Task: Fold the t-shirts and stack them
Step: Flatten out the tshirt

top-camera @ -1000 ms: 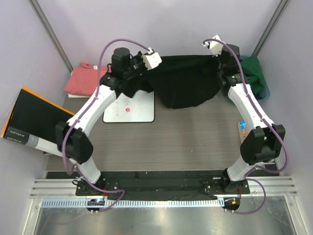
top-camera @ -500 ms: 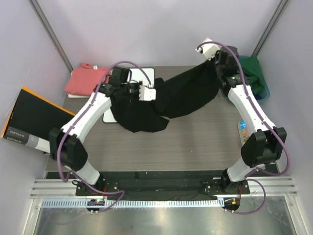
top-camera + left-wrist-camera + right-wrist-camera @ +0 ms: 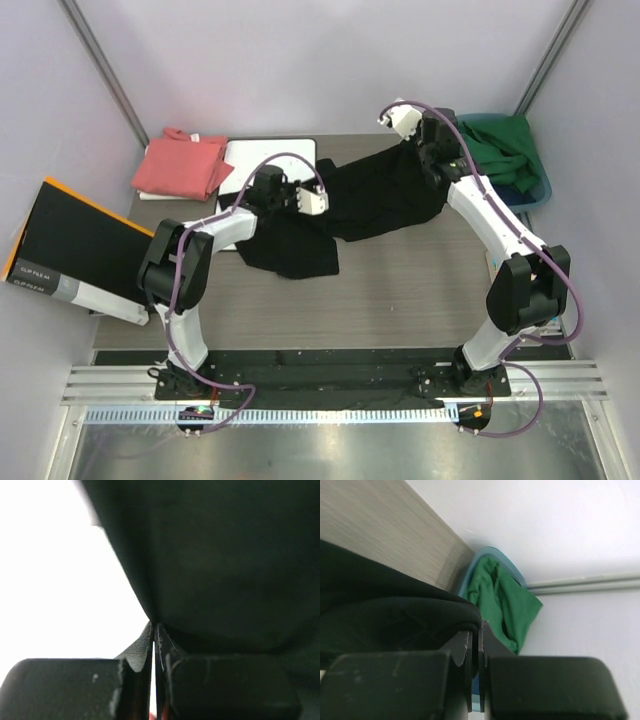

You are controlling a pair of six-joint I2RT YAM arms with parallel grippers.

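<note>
Across the far half of the surface, the black t-shirt (image 3: 375,195) drapes between both arms. Its left part, bunched in a heap, is pinched tight by the left fingers (image 3: 142,652); the right fingers (image 3: 465,645) clamp its far right edge. At far left lies the folded salmon-pink t-shirt (image 3: 185,165), beside the white board (image 3: 272,160).

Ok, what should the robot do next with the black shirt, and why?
Probably open the left gripper and let go of the black t-shirt there: both grippers are shut on it, but it already lies mostly on the table.
</note>
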